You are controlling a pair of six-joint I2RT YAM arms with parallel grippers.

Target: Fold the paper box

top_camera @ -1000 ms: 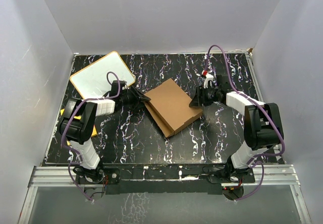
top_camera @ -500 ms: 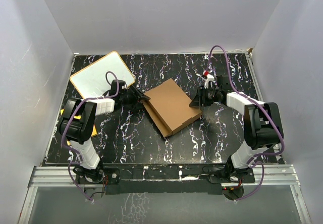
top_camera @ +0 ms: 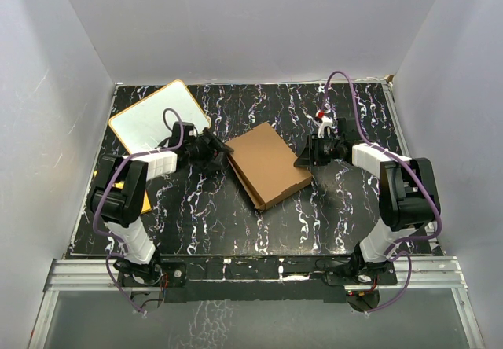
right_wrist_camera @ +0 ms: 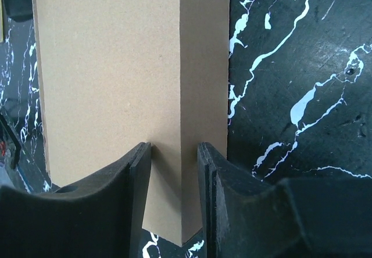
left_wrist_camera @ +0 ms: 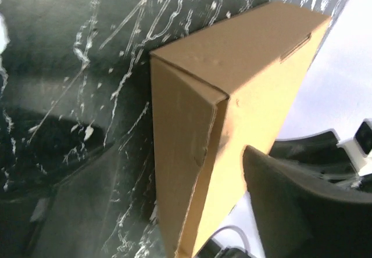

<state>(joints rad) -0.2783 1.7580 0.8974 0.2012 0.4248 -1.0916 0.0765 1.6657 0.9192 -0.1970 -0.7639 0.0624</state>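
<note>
The brown corrugated cardboard box lies closed and shallow near the middle of the black white-veined bench, turned corner-on to both of my arms.

My right fingers stand a narrow gap apart, straddling the ridge where the lid meets the side wall at the box's right corner. I cannot tell whether they bite the cardboard or only rest against it. My left fingers are spread wide at the opposite corner, with the box ahead of them and, as far as I can see, touching neither pad.

That is the weak point. With nothing braced on the left, any push or squeeze from my right side is likely to slide or spin the light box across the smooth bench rather than seat a flap.

The seam at the corner nearest my left fingers shows a slight gap, so I judge the lid not firmly locked. A tug there could spring it open.

A hard pinch on the right ridge could crease the corrugated wall.

If the box skids leftward it would run toward the white board with the orange rim, just behind my left arm.
</note>
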